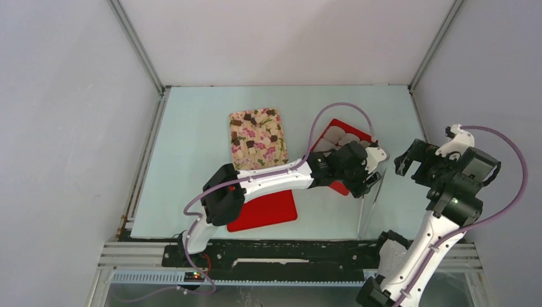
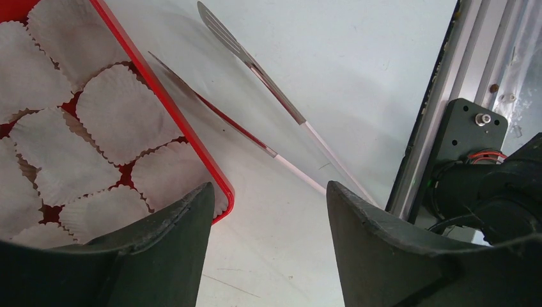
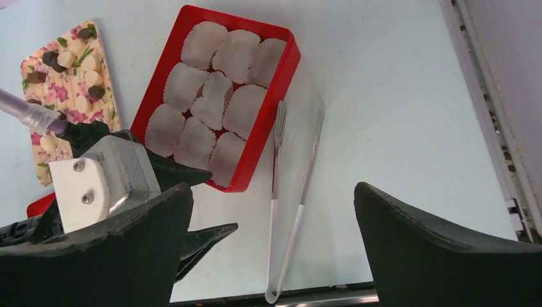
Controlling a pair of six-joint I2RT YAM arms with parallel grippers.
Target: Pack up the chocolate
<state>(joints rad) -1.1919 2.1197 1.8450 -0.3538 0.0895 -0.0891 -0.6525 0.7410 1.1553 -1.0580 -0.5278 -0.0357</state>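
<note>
On the pale table, the red rectangular plastic tray sat lined with crinkled white paper cups, seemingly awaiting filling. The left gripper hung over its near corner, jaws apart and empty, likely aiming for the slim metal tongs lying unheld, arms splayed, at the tray's five o'clock. The right gripper gaped empty. The small brown and tan chocolate lay on the floral cloth, ten o'clock of the tongs

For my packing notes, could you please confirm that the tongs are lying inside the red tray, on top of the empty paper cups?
Not quite. The tongs lie on the table beside the red tray, outside it and off the paper cups, as the right wrist view shows. The paper cups are indeed empty.
</note>
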